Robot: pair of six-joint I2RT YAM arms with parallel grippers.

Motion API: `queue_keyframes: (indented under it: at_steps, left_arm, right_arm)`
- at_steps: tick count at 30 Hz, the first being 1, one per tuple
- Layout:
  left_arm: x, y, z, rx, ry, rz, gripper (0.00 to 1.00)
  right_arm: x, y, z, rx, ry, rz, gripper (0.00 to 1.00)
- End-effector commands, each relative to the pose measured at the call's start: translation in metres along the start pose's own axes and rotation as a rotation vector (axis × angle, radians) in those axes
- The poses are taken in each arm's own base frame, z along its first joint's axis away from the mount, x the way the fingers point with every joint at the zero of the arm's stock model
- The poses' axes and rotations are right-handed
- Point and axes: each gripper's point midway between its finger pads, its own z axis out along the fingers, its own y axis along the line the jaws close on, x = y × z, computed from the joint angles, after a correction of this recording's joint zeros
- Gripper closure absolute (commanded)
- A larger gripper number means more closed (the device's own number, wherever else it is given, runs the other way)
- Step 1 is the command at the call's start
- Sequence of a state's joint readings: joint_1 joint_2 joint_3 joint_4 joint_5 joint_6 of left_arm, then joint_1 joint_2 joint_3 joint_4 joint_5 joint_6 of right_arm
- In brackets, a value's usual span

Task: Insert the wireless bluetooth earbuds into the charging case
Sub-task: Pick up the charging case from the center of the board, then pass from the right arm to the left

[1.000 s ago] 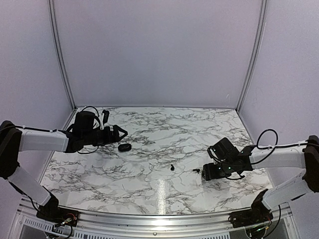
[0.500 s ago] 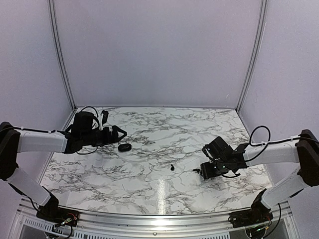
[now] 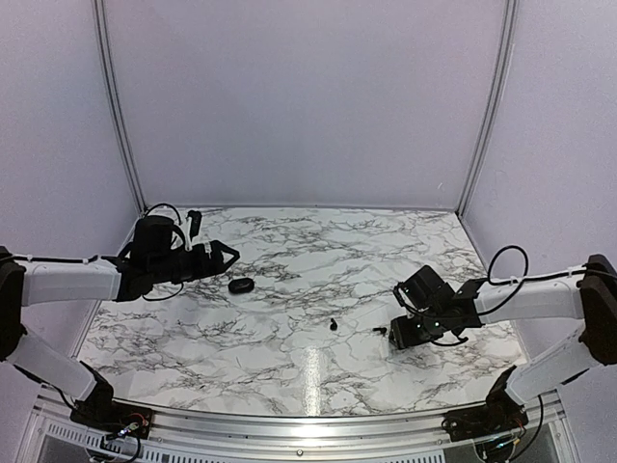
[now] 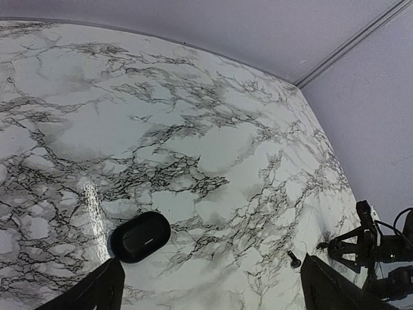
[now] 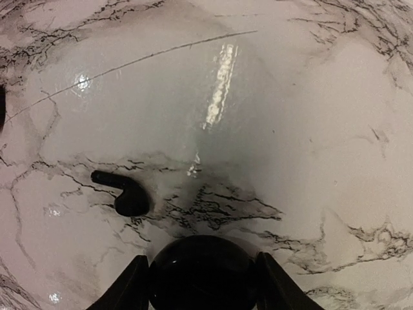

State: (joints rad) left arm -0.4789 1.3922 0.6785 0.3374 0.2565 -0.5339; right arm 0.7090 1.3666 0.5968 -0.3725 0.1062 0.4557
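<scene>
While the left gripper [image 3: 228, 255] hangs wide open and empty above the white marble-patterned table [image 3: 289, 371], the small oval black charging case [image 3: 241, 285] lies on the table just below and ahead of its fingertips, untouched, lid down as far as I can see. One tiny glossy black earbud [image 3: 334, 324] with a short stem lies right of the case and nearer the arm bases, well apart from it. A second glossy black earbud [image 5: 126, 194] is farther right of the case again, on its side just ahead of the right gripper [image 3: 394, 335], clear of both fingers. Right gripper sits low over the table, jaws at a middling gap. A rounded glossy black shape [image 5: 203, 274] fills the space between its fingers in the wrist view; can't tell what it is or whether it's gripped. Both earbuds are outside the case.
</scene>
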Motion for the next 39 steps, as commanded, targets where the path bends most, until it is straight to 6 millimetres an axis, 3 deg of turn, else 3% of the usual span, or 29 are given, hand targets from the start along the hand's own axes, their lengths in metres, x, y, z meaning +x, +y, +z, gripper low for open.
queue_keyframes:
  at_steps: [1,6,9,17,22,27,31,39]
  left_arm:
    - [-0.003,0.006,-0.009,-0.042,-0.036,0.002,0.01]
    - [-0.002,-0.001,-0.022,-0.011,-0.051,0.006,0.01]
    - [0.0,-0.009,-0.033,0.027,-0.056,0.001,0.01]
    - [0.017,-0.046,-0.054,0.216,0.012,-0.003,0.01]
    - [0.036,-0.071,-0.059,0.308,0.083,-0.006,0.03]
    - [0.068,-0.094,-0.05,0.386,0.216,0.009,0.16]
    - [0.081,-0.113,-0.044,0.43,0.273,0.036,0.25]
    - [0.091,-0.14,-0.046,0.506,0.284,0.083,0.3]
  right_arm:
    - [-0.012,0.012,-0.014,-0.035,-0.011,-0.021,0.53]
    - [-0.044,0.031,-0.038,-0.054,-0.099,-0.129,0.54]
    - [-0.068,0.053,-0.053,-0.079,-0.16,-0.218,0.54]
    - [-0.113,0.147,-0.095,-0.198,-0.342,-0.539,0.58]
    - [-0.115,0.202,-0.111,-0.247,-0.434,-0.726,0.59]
    - [-0.107,0.243,-0.123,-0.297,-0.49,-0.867,0.59]
    - [-0.1,0.263,-0.129,-0.323,-0.519,-0.943,0.6]
    - [-0.095,0.281,-0.131,-0.366,-0.525,-0.995,0.6]
